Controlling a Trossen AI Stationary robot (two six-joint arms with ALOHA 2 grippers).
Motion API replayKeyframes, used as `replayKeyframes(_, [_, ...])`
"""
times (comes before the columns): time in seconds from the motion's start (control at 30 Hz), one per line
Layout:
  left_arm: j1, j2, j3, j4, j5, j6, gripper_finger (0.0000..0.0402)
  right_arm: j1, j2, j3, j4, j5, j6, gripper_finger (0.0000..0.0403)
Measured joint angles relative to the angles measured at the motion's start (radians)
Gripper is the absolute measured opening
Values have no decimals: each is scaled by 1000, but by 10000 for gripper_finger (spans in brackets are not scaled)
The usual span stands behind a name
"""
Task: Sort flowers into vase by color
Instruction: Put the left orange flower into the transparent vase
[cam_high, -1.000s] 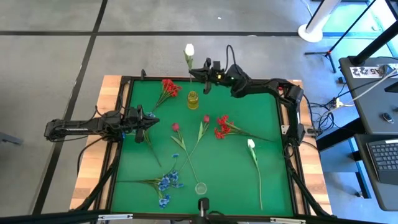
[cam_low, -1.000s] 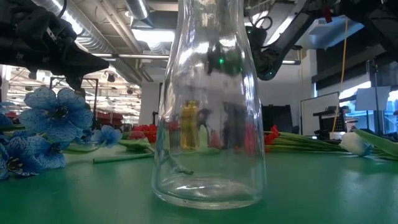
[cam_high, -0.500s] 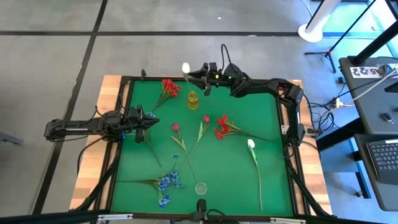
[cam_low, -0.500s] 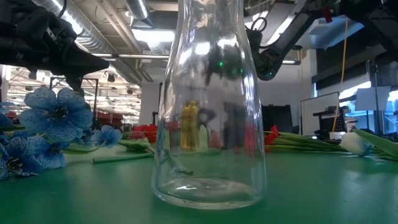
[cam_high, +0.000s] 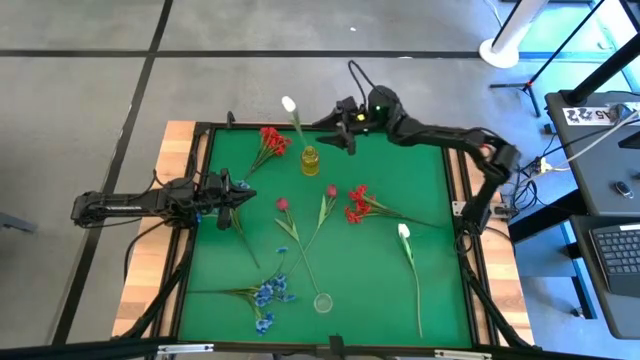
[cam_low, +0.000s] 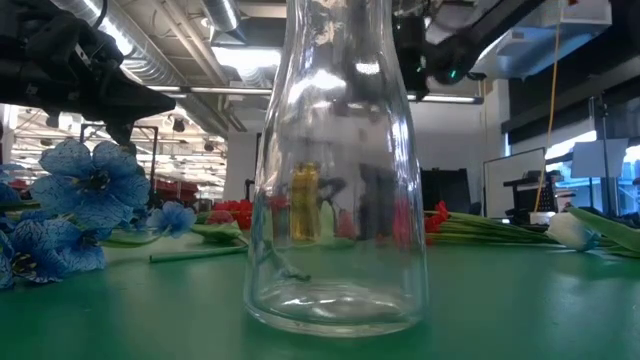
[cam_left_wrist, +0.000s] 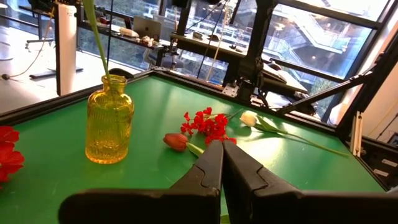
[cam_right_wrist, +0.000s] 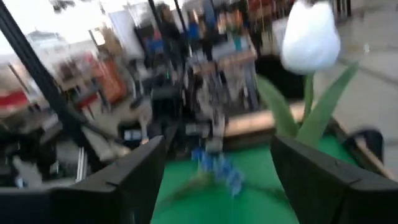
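Standing now in the yellow vase (cam_high: 310, 160) near the far edge of the green table (cam_high: 430, 300) is one white flower (cam_high: 289, 104), its stem in the neck and its bud leaning out past the table's rim. I judge that the first placement is done. Everything else lies loose on the mat: a red cluster (cam_high: 270, 141) just beside the yellow vase, two red buds (cam_high: 283, 205) and another red cluster (cam_high: 355, 205) mid-table, a second white flower (cam_high: 404, 232) toward my right, and the blue flowers (cam_high: 268, 293) at the near edge beside the clear glass vase (cam_high: 322, 302). So most of the sorting is left, and I see no flower in the clear vase yet.

My right gripper (cam_high: 345, 133) hovers just beside the yellow vase with its fingers spread apart and nothing between them; the right wrist view shows the white bud standing free ahead of it. A second ago that gripper was clamped on the stem with the bud upright above the vase; since then it has let go, the arm has swung back, and the flower has tipped to lean. My left gripper (cam_left_wrist: 222, 163) waits on the left side of the table, fingers pressed together, holding nothing.
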Motion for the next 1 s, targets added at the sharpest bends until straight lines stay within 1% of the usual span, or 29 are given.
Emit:
replayKeyframes(0.03, [0, 0, 0, 0, 0, 0, 0, 1, -31, 0, -101, 3, -51, 282])
replayKeyframes(0.1, [0, 0, 0, 0, 0, 0, 0, 5, -99, 0, -309, 44, -149, 273])
replayKeyframes(0.23, [0, 0, 0, 0, 0, 0, 0, 40, -222, 0, -694, 211, -284, 254])
replayKeyframes(0.37, [0, 0, 0, 0, 0, 0, 0, 115, -304, 0, -964, 399, -320, 238])
replayKeyframes(0.5, [0, 0, 0, 0, 0, 0, 0, 218, -333, 0, -1173, 514, -322, 228])
replayKeyframes(0.63, [0, 0, 0, 0, 0, 0, 0, 323, -333, 0, -1293, 580, -309, 225])
replayKeyframes(0.8, [0, 0, 0, 0, 0, 0, 0, 431, -334, 0, -1323, 653, -261, 224])
replayKeyframes(0.9, [0, 0, 0, 0, 0, 0, 0, 472, -363, -26, -1303, 698, -226, 224])
replayKeyframes(1.0, [0, 0, 0, 0, 0, 0, 0, 498, -421, -105, -1217, 723, -191, 224])
